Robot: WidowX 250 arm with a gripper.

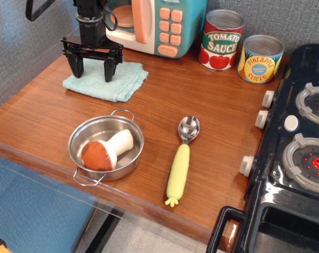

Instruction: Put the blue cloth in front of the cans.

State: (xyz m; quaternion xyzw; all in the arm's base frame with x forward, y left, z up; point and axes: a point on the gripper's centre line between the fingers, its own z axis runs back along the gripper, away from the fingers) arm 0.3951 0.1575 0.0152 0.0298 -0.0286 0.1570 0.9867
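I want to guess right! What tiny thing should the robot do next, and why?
Probably close the pincer on the blue cloth. It is open, its tips down at the cloth, one finger to each side of the middle. The cloth lies by the toy microwave, far from the cans, so it needs a grip before it can travel.

- Two cans [241, 47] standing.
- One blue cloth [120, 84] lying.
- One pan [80, 139] sitting, holding one mushroom [104, 152].
- One spoon [182, 158] lying.
- One toy microwave [167, 23] standing.
- One stove [296, 158] sitting.
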